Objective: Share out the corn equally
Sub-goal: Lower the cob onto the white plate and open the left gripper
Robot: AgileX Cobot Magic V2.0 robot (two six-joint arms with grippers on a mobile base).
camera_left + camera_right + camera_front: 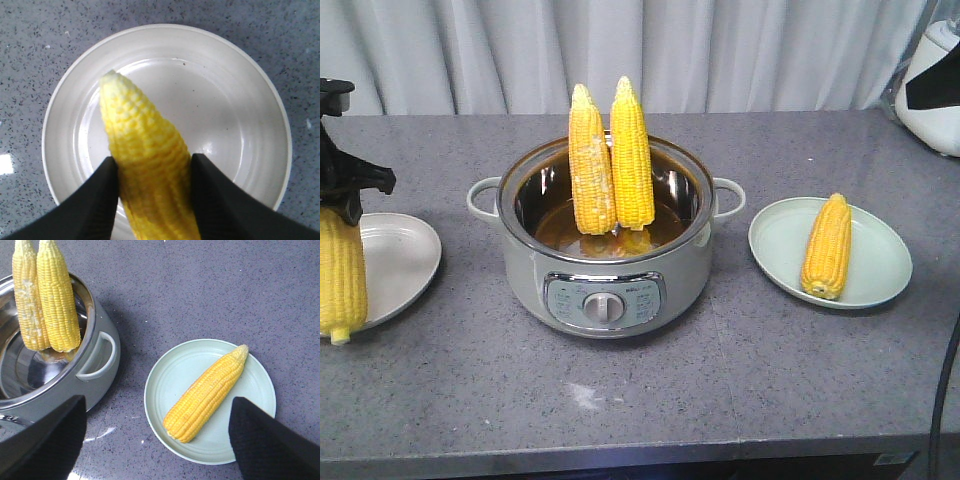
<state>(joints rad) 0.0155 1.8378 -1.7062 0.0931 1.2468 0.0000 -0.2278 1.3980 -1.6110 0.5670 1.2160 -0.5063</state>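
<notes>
Left gripper [154, 165] is pinched tight on a corn cob [131, 120], dangling it over the white plate [240, 100] to drop it there I guess, while the right gripper [157, 401] hangs wide open and empty over the green plate [165, 390] and its cob [207, 392], and two more cobs [632, 160] stand in the pot [605, 270].

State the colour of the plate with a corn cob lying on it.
Pale green; the plate shows best in the right wrist view.

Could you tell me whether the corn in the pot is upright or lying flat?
Upright: the corn stands on end in the pot, pointed tips above its rim.
</notes>
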